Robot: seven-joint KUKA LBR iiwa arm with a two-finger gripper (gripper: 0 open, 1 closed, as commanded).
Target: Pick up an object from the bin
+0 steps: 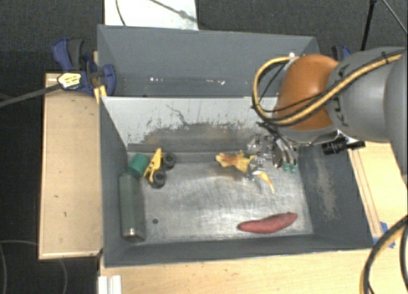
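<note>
Hanging by the central yellow-orange toy (234, 160), the end effector (264, 170) hides its opening from you; expect light, stiff plastic; grip mid-body.

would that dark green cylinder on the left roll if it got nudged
Probably: the dark green cylinder lies on its side on the bin floor, so a sideways push should roll it. It looks rigid, not floppy.

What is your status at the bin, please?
Hand low at back right of bin, right at the yellow toy. Red pod lies apart, nearer the front. Nothing else crowds the toy.
</note>
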